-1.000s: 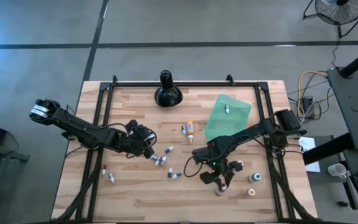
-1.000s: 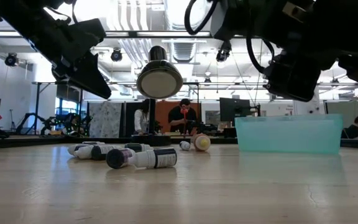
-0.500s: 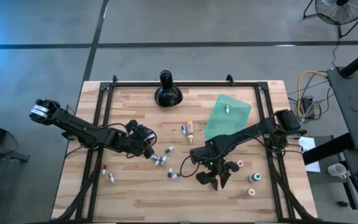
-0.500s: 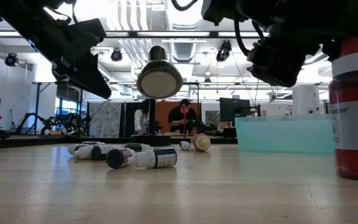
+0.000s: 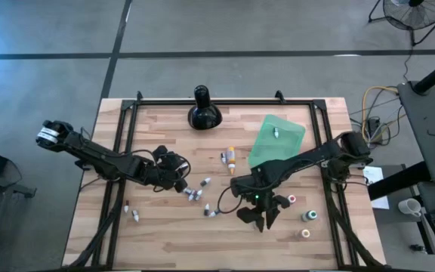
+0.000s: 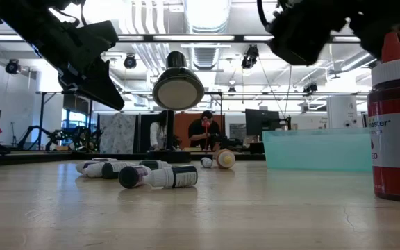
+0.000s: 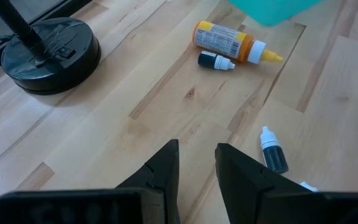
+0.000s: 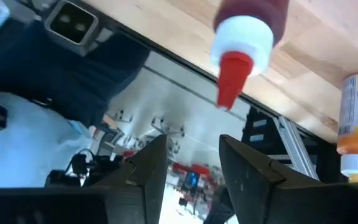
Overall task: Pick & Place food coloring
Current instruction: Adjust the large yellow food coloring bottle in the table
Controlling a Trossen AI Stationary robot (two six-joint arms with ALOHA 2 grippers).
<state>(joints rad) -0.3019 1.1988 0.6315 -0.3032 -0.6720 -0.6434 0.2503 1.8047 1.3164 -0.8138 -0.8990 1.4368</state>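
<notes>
A red food coloring bottle with a white collar and red tip stands upright on its base near the table's front right. My right gripper hovers open above it, with nothing between the fingers. My left gripper hangs open over bare wood left of centre, also with nothing between its fingers. An orange bottle and a small dark vial lie ahead of it. Another vial lies close by.
More vials lie scattered on their sides. Three bottles stand at the front right. A teal bin carries one vial. A black bulbous long-necked object sits at the far edge.
My right gripper has risen from the red bottle, rolling a little. The bottle, absent a second ago in the low view, now stands upright in the clear on the table.
</notes>
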